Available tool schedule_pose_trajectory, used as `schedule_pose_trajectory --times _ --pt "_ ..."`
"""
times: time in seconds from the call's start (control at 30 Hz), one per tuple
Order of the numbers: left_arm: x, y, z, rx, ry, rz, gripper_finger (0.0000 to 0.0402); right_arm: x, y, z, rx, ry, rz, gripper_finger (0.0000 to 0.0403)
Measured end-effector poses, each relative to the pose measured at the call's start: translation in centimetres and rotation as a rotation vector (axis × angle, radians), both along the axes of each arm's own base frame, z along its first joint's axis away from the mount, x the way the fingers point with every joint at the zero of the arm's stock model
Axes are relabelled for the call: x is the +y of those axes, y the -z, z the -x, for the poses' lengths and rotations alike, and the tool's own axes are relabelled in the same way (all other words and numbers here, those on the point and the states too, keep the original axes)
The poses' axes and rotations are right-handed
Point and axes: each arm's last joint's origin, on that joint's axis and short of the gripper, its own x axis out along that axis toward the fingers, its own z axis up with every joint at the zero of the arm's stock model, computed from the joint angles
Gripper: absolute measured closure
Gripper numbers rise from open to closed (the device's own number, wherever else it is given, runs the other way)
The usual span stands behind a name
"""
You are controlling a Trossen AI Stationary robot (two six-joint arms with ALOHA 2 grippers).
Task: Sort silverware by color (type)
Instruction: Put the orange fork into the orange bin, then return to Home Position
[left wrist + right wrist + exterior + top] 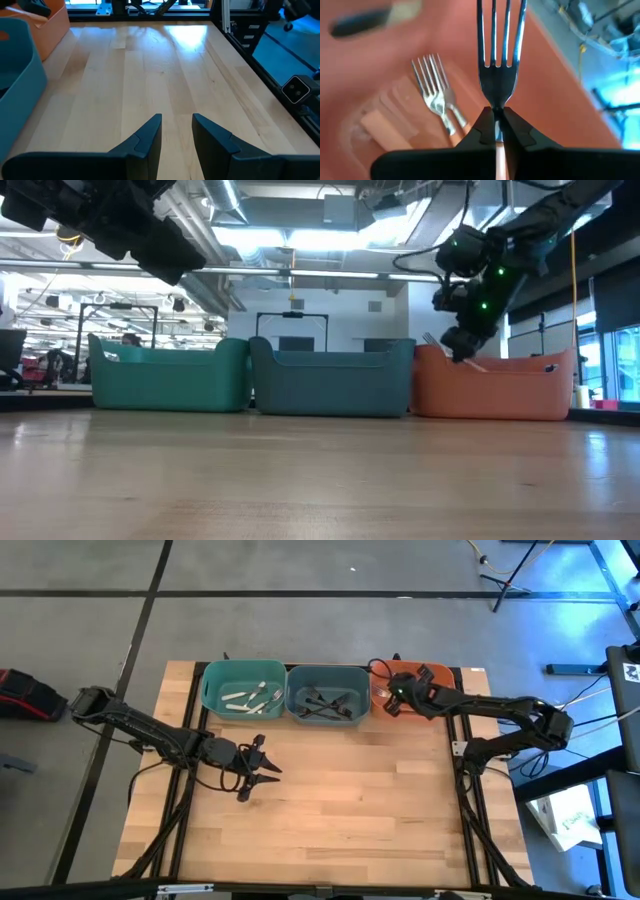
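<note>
My right gripper (393, 700) (496, 111) hangs over the orange bin (500, 390) at the table's far right and is shut on an orange-handled fork (499, 45). A second fork (437, 97) lies on the orange bin's floor. White-handled forks (250, 697) lie in the teal bin (212, 680), black-handled ones (325, 703) in the blue-grey bin (325, 667). My left gripper (262, 766) (177, 119) hovers open above the bare table, near the teal bin, touching nothing. My right gripper pinches the fork at its neck (496, 102), just behind the tines, between the two fingertips. The fork lies along the fingers, its tines (500, 30) sticking out past them. In the low view it is tilted, lifted clear at the orange bin's rim (470, 360).
The three bins stand side by side along the table's far edge. The wooden tabletop (350, 800) spreads out before them toward the near edge. Black frame rails run along the table's sides (235, 30).
</note>
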Motion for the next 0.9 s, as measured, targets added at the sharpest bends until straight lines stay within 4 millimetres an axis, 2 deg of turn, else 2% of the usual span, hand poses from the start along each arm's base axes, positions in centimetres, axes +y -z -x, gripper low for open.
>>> schedule_pose_trajectory --times 0.2,0.37,0.47,0.57,0.63,0.73,0.9 --pt "0.0 0.0 0.0 -0.001 0.000 0.000 0.0298 -0.2 0.8 0.8 -0.033 0.076 -0.038 0.0378" --pt "0.0 0.0 0.0 0.000 0.000 0.000 0.0298 -0.2 0.4 0.5 -0.055 0.053 -0.061 0.0313" --pt "0.0 0.0 0.0 0.000 0.000 0.000 0.0298 -0.4 -1.4 0.0 -0.051 0.032 -0.112 0.0270" --pt "0.0 -0.1 0.0 -0.011 0.001 0.002 0.0298 -0.2 -4.6 -0.5 -0.120 -0.006 -0.210 0.0240" --pt "0.0 -0.2 -0.1 -0.016 0.001 0.002 0.0298 0.6 -6.6 -0.9 -0.168 -0.041 -0.250 0.0229" --pt "0.1 -0.2 -0.1 -0.023 -0.024 -0.005 0.0298 2.9 -9.1 -1.8 -0.252 -0.162 -0.252 0.0225" --pt "0.4 -0.2 -0.1 -0.028 -0.064 -0.072 0.0299 7.6 -10.3 -3.0 -0.331 -0.361 -0.207 0.0237"
